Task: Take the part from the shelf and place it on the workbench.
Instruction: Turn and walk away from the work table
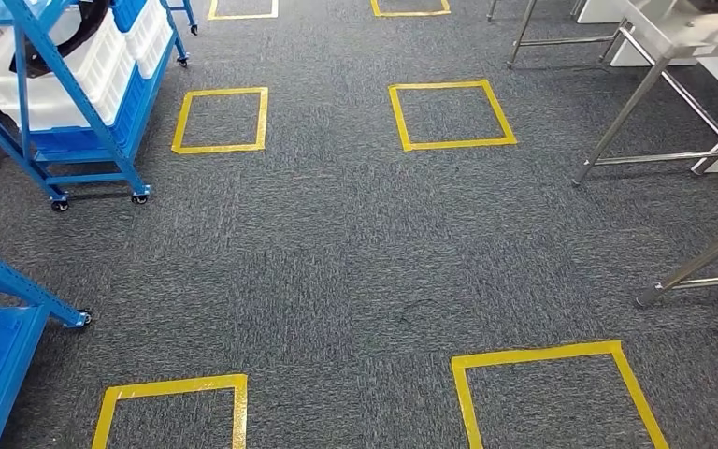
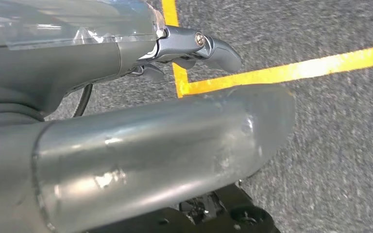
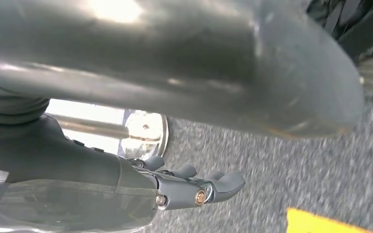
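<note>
The blue shelf (image 1: 84, 103) is running off the head view's upper left edge, and the steel workbench (image 1: 673, 56) is getting cut at the right (legs and part of the top showing). The thick thumb is filling much of each wrist view; both wrist views are blurring.

Grey speckled carpet floor (image 1: 337, 243) is marked with yellow tape squares (image 1: 451, 114), two far, two near. At far left a blue wheeled shelf (image 1: 75, 140) carries white bins (image 1: 65, 79) and stands on the carpet; another blue shelf (image 1: 0, 318) sits at near left. Steel legs of a surface (image 1: 654, 84) rest on the floor at far right.
</note>
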Robot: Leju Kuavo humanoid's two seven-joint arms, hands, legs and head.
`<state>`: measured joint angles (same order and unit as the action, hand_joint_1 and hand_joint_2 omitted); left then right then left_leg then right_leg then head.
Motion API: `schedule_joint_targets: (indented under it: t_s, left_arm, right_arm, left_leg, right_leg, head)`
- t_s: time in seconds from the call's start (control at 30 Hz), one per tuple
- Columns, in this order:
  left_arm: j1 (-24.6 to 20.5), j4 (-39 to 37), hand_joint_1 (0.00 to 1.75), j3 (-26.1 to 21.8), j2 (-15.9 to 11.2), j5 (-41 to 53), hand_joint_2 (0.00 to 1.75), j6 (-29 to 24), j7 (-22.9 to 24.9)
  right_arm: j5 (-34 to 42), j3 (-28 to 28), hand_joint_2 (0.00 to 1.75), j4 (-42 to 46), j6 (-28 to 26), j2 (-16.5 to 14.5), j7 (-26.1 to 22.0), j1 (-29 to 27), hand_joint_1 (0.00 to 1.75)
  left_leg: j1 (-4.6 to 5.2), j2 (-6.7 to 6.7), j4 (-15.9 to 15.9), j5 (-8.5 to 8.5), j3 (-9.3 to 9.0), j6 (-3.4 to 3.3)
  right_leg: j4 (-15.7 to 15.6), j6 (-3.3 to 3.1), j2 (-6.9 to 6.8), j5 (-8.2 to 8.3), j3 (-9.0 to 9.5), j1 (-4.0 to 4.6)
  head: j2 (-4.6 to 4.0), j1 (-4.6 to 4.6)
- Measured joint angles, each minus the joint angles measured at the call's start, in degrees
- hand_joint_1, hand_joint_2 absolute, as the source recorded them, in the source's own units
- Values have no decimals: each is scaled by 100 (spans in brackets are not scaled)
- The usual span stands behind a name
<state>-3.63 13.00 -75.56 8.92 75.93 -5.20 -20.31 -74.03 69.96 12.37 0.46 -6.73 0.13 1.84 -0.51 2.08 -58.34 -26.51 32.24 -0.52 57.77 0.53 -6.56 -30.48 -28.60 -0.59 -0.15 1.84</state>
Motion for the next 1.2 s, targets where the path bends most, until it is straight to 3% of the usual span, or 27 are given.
schedule_joint_targets:
  t_s: [0.07,0.1,0.17,0.2,0.23,0.27,0.33,0.4,0.47,0.5,0.57,0.63,0.7,0.73,0.77,0.83,0.9,0.97,1.0,1.07,1.13,1.2]
  left_arm:
    - [1,0,0,0,1,6,0,3,4]
    - [-6,0,0,0,1,7,0,5,5]
    - [-21,0,0,0,-3,7,0,9,7]
    - [-22,0,0,0,-6,7,0,9,7]
    - [-19,0,0,0,-8,7,0,8,7]
    - [-15,0,0,0,-9,11,0,8,9]
    - [-15,0,0,0,-5,19,0,10,14]
    - [-28,0,0,0,2,22,0,12,15]
    - [-22,0,0,0,6,22,0,13,15]
    - [-12,0,0,0,5,22,0,12,15]
    - [-3,0,0,0,5,22,0,12,15]
    - [-21,0,0,0,5,21,0,13,12]
    - [-29,0,0,0,5,17,0,14,5]
    - [-22,0,0,-1,5,12,0,18,-2]
    - [-13,0,0,-1,3,3,0,25,-10]
    - [-10,0,0,-2,0,-15,0,44,-28]
    - [-25,0,0,-2,-1,-23,0,65,-40]
    - [-15,0,0,-3,-2,-24,0,79,-45]
    - [1,0,0,-3,-4,-24,0,80,-43]
    - [13,1,0,-3,-7,-22,0,68,-25]
    - [-3,2,0,-3,-10,-21,0,47,-2]
    - [-14,2,0,-3,-16,-21,0,25,8]
  right_arm:
    - [-8,0,0,0,2,-15,-5,6,0]
    - [-13,0,0,0,3,-32,-6,-5,0]
    - [-21,0,0,0,5,-79,-6,-30,0]
    - [-44,0,0,0,1,-98,-2,-40,0]
    - [-95,-2,0,0,-15,-111,11,-47,0]
    - [-181,-16,0,0,-39,-118,35,-51,0]
    - [-359,-80,0,0,-90,-122,87,-67,0]
    - [-418,-130,0,0,-103,-122,94,-76,0]
    - [-412,-139,0,0,-99,-122,82,-63,0]
    - [-411,-145,0,0,-97,-122,81,-55,0]
    - [-416,-157,0,0,-89,-120,79,-59,0]
    - [-426,-164,0,0,-79,-109,79,-84,0]
    - [-431,-168,0,-1,-71,-71,79,-90,0]
    - [-431,-168,0,-3,-63,-44,79,-86,0]
    - [-427,-168,0,-5,-54,-20,78,-82,0]
    - [-418,-168,0,-9,-37,14,75,-77,0]
    - [-405,-168,0,-11,-34,28,72,-76,0]
    - [-396,-168,0,-11,-25,29,72,-52,0]
    - [-393,-168,0,-11,-16,28,72,-38,0]
    - [-387,-167,0,-11,10,20,71,-24,0]
    - [-382,-164,0,-13,25,-27,70,-35,0]
    - [-380,-161,0,-13,26,-82,72,-48,0]
  left_leg:
    - [-21,-109,56,48,-17,-83]
    - [-18,-164,62,60,-4,-106]
    - [-5,-306,59,71,20,-126]
    - [1,-387,53,73,25,-128]
    - [4,-470,43,72,25,-126]
    - [4,-551,30,68,21,-120]
    - [5,-694,1,59,27,-92]
    - [-10,-826,-15,68,71,-27]
    - [-36,-959,5,99,115,61]
    - [-42,-942,-4,96,125,93]
    - [-21,-697,-254,-62,241,134]
    - [-17,-386,-918,-414,555,150]
    - [-31,-288,-1484,-609,832,177]
    - [-40,-263,-1505,-555,836,191]
    - [-50,-228,-1313,-406,729,205]
    - [-52,-15,-597,-92,334,221]
    - [-20,145,-129,-9,84,151]
    - [2,69,-56,-38,68,38]
    - [-1,14,-41,-32,50,-5]
    - [-3,-89,-20,-25,-6,-77]
    - [5,-202,-12,-30,-35,-118]
    - [36,-351,-14,-50,-50,-146]
  right_leg:
    - [310,42,301,-238,-125,-31]
    - [631,45,468,-425,-273,-39]
    - [1336,41,604,-723,-633,-39]
    - [1511,38,623,-726,-738,-39]
    - [1480,30,637,-614,-750,-40]
    - [1245,15,672,-405,-665,-40]
    - [531,-36,907,12,-384,-46]
    - [114,-78,1102,150,-228,-39]
    - [40,-107,1041,142,-202,-18]
    - [-3,-133,970,160,-178,-23]
    - [-107,-198,813,200,-113,-40]
    - [-143,-241,640,203,-82,-25]
    - [-133,-251,464,183,-77,-9]
    - [-126,-243,386,165,-71,-9]
    - [-113,-227,316,141,-60,-13]
    - [-77,-167,188,64,-25,-15]
    - [-53,-79,71,-16,17,7]
    - [-30,3,-6,-25,71,5]
    - [-7,35,14,-28,94,-11]
    - [217,70,251,-169,26,-54]
    - [830,69,524,-508,-309,-66]
    - [1460,43,597,-726,-725,-49]
  head:
    - [0,-1]
    - [0,-1]
    - [0,0]
    - [0,0]
    - [0,0]
    - [0,0]
    - [0,1]
    - [0,1]
    - [0,1]
    - [0,1]
    - [0,1]
    - [0,2]
    - [0,2]
    - [0,2]
    - [0,1]
    - [0,2]
    - [0,1]
    - [0,0]
    - [0,1]
    - [0,0]
    - [0,0]
    - [0,0]
